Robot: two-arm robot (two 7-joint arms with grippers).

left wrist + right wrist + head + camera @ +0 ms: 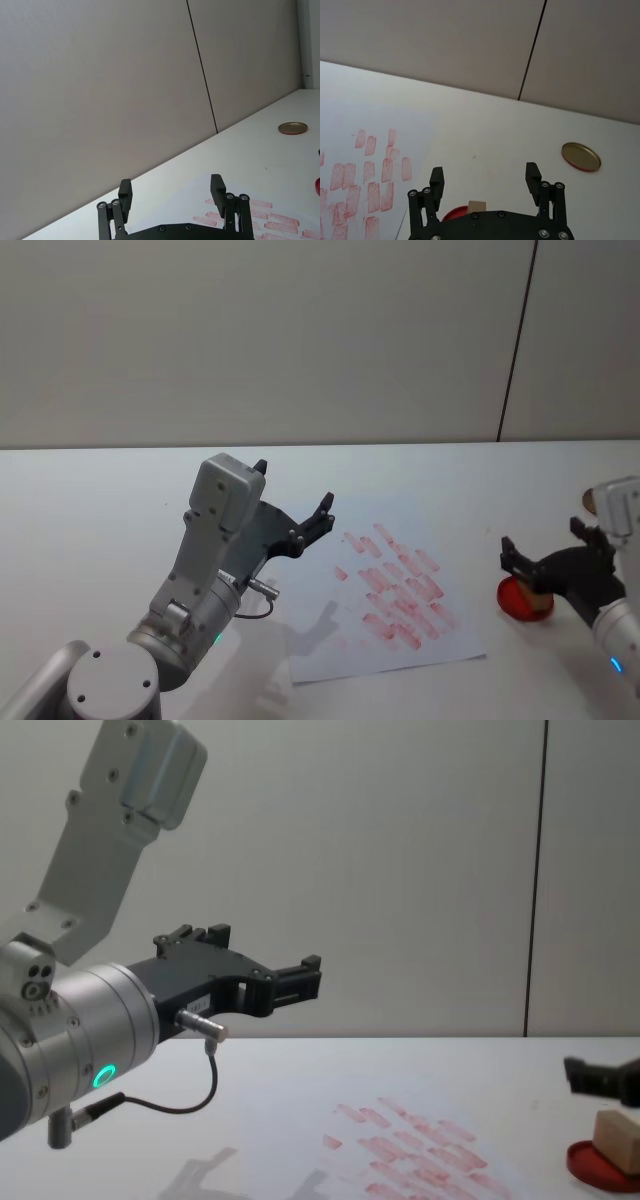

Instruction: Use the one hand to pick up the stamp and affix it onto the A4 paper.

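Observation:
The stamp (540, 592) is a small tan wooden block standing on a round red ink pad (517, 602) at the right of the table; it also shows as the stamp (617, 1140) and the stamp (477, 206). My right gripper (542, 538) is moving open above the table, pointing nearly level, not touching it. The A4 paper (330, 640) lies mid-table, covered with red prints (370, 172). My left gripper (295, 485) is raised high above the paper's left edge, open and holding nothing.
A round gold lid (581, 156) lies flat on the table beyond the ink pad, also seen as the lid (292, 128). A black cable (170, 1105) loops under the left wrist. A grey wall runs behind the table's far edge.

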